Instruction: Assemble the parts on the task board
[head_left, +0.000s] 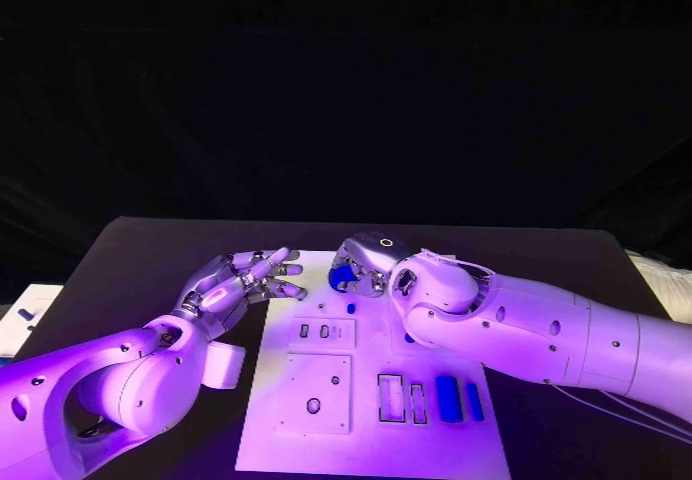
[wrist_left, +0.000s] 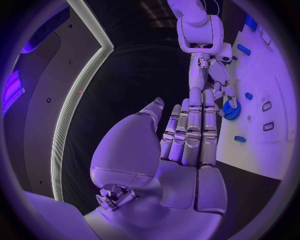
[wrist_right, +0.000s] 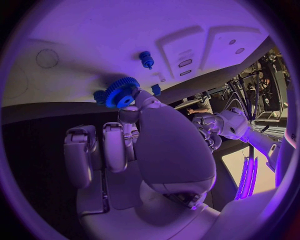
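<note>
The white task board (head_left: 368, 420) lies in the middle of the black table. My right hand (head_left: 364, 262) hovers over the board's far end and pinches a blue gear (head_left: 343, 279) in its fingertips; the gear (wrist_right: 122, 92) shows its toothed rim just above the board (wrist_right: 75, 35). My left hand (head_left: 238, 282) is held open beside it at the board's far left edge, fingers (wrist_left: 190, 131) straight and apart, nothing in them. From the left wrist, the right hand (wrist_left: 211, 75) and gear (wrist_left: 231, 110) are seen just beyond those fingers. A small blue peg (wrist_right: 147, 59) stands on the board near the gear.
Two long blue bars (head_left: 459, 399) lie at the board's near right, next to rectangular slots (head_left: 391, 397). A small blue piece (head_left: 351, 308) sits mid-board. Off the table's left edge stands a white object (head_left: 29, 312). Bare black table flanks the board.
</note>
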